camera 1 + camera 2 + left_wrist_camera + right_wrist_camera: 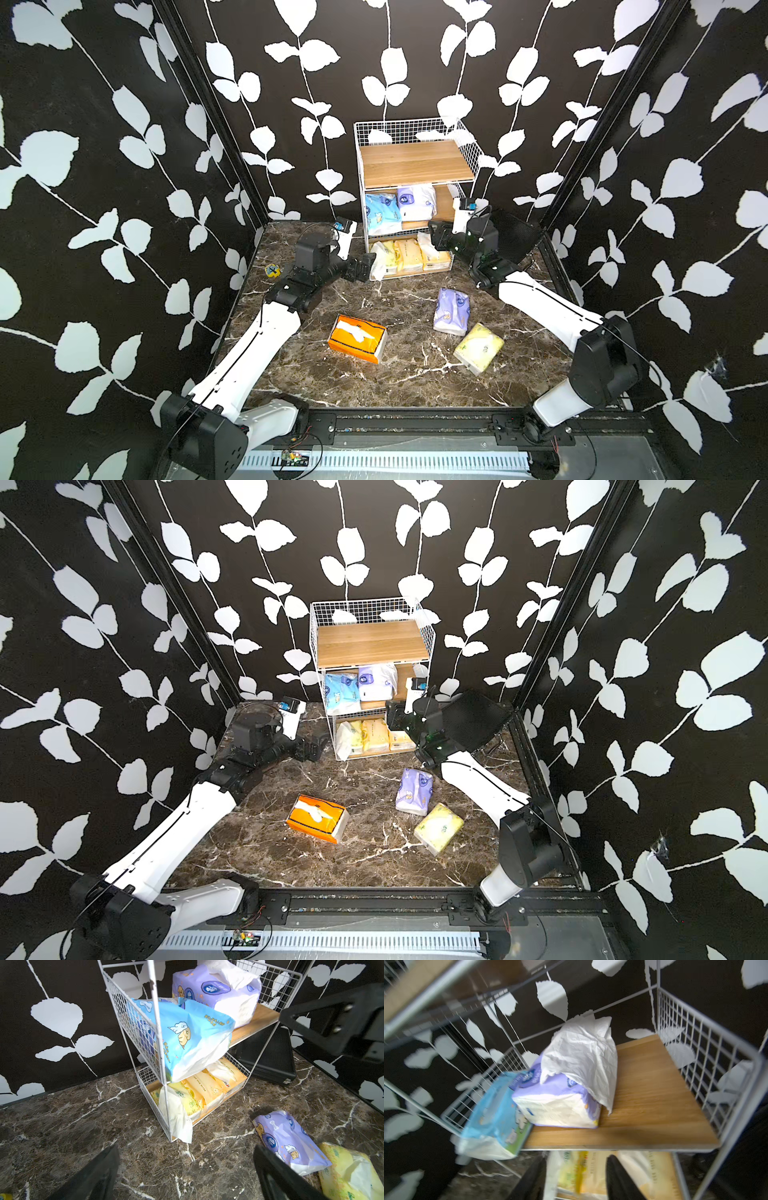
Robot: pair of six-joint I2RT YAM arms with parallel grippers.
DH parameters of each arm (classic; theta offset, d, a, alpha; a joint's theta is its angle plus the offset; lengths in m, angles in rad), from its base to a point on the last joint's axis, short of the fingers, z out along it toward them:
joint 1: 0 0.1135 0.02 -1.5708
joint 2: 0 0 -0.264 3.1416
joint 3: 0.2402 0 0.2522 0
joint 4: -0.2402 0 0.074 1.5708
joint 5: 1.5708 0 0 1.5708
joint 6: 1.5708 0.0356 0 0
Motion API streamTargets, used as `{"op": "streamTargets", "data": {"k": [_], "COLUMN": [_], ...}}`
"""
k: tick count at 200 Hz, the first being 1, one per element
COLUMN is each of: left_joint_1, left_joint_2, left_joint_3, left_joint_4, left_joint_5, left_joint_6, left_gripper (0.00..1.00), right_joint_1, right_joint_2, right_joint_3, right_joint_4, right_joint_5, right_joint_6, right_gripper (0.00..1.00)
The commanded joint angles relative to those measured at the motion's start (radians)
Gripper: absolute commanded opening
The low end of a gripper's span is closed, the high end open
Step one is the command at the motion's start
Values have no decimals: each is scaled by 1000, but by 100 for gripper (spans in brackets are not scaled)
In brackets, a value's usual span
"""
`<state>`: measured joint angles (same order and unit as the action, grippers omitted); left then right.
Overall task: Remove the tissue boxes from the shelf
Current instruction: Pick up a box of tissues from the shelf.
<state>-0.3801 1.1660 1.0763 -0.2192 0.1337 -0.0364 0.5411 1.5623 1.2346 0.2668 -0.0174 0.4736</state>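
Tissue packs (383, 212) in shelf (411, 164), three before it

Marble tabletop and wire shelf with their loads

The marble tabletop (291, 374) carries the shelf (413, 164) at far centre and a black case (515, 237) at far right. Nearer lie an orange box (358, 338), a lavender pack (451, 311) and a pale yellow pack (478, 348). The middle board holds a light blue pack (382, 212) left of a second lavender pack (415, 201). Yellow packs (409, 255) line the bottom board.

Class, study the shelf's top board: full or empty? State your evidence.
Empty. The shelf's top board shows bare wood in a top view; its tissue packs lie on the two lower boards.
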Motion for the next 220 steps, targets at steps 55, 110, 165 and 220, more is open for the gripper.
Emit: {"op": "streamTargets", "data": {"k": [55,110,165,220], "left_joint_1": [47,47,46,46], "left_joint_2": [-2,-8,-6,-12], "left_joint_3": [14,11,11,9], "left_joint_4": [12,18,21,24], "left_joint_5": [5,29,54,55], "left_joint_6": [-10,-11,-16,-10], "left_gripper": [99,99,99,99], "right_joint_1": [98,108,114,138], "right_joint_2": [129,235,282,243], "right_joint_3": [102,200,238,196], "right_joint_4": [139,181,219,255], "right_joint_5": [-61,-65,-55,-47], "right_joint_6": [201,238,250,257], "right_gripper": [71,72,73,72]}}
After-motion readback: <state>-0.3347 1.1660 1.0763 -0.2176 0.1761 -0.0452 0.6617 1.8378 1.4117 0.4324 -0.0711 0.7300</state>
